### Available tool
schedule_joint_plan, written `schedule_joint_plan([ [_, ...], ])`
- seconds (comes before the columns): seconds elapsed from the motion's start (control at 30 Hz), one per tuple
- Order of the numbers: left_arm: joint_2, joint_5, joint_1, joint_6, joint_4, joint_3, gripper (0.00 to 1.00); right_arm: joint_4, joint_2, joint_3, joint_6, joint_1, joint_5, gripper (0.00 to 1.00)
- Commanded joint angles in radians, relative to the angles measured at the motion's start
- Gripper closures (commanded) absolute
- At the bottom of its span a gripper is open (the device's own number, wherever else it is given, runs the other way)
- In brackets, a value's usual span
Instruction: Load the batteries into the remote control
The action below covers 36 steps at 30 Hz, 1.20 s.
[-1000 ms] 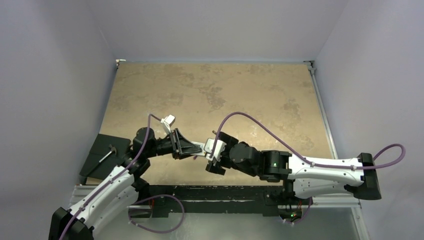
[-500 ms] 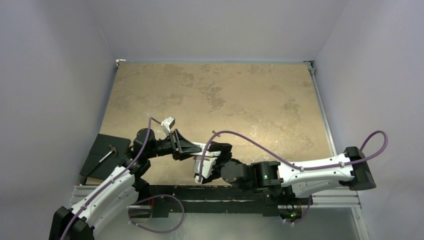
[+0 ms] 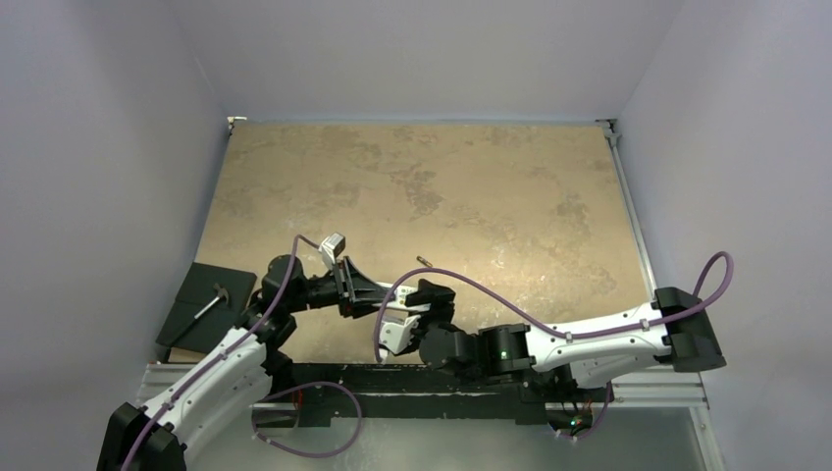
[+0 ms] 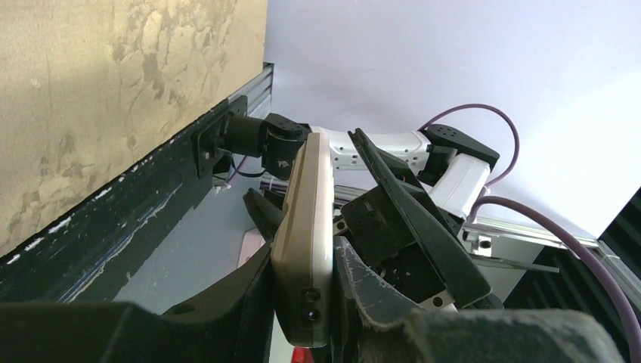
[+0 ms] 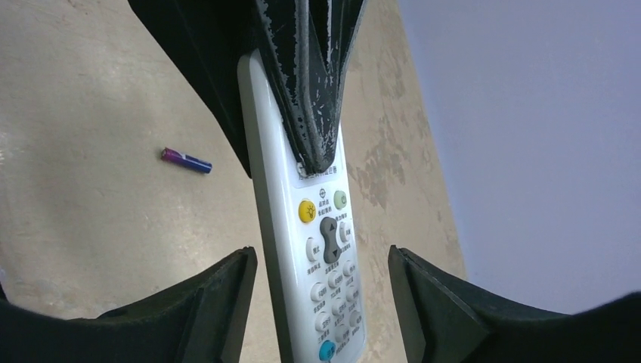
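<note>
My left gripper (image 3: 365, 291) is shut on the white remote control (image 3: 397, 290) and holds it above the table near the front edge. In the left wrist view the remote (image 4: 306, 227) stands edge-on, clamped between the fingers (image 4: 249, 295). In the right wrist view its button face (image 5: 326, 257) points at the camera. My right gripper (image 5: 321, 261) is open, with one finger (image 5: 227, 291) on each side of the remote's free end, not touching it. A purple-blue battery (image 5: 185, 159) lies on the table. The top view shows one tiny cylinder (image 3: 423, 261). The dark brown battery is in view there.
A black pad (image 3: 191, 294) with a small tool (image 3: 212, 304) on it lies at the table's left front corner. A black rail (image 3: 392, 378) runs along the near edge. Walls close in the tan table (image 3: 442, 186) on three sides.
My right arm has swung left and toward the near edge, turning its open gripper, which has stayed around the remote's free end. The left gripper has stayed put with the remote.
</note>
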Motion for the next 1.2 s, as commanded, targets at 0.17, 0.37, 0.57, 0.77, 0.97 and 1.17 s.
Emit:
schedule_joint_plan([
  [0.17,-0.029,0.036,0.008,-0.073,0.079,-0.035,1.00,0.115,0.010,-0.013,-0.045,0.007,0.101,0.41],
  [0.37,-0.034,0.046,0.008,-0.085,0.104,-0.044,1.00,0.147,0.004,-0.025,-0.047,0.008,0.110,0.71],
  [0.57,-0.026,0.060,0.008,-0.080,0.124,-0.043,0.80,0.176,-0.001,-0.031,-0.049,0.013,0.116,1.00],
  [0.77,-0.030,0.075,0.008,-0.073,0.161,-0.040,0.62,0.192,-0.006,-0.042,-0.045,0.018,0.117,1.00],
  [0.97,-0.036,0.072,0.008,-0.037,0.159,-0.016,0.43,0.166,-0.022,-0.050,-0.022,0.020,0.116,1.00],
  [1.17,-0.048,0.044,0.008,0.109,0.048,0.079,0.33,0.092,-0.081,-0.054,0.076,0.019,0.078,1.00],
])
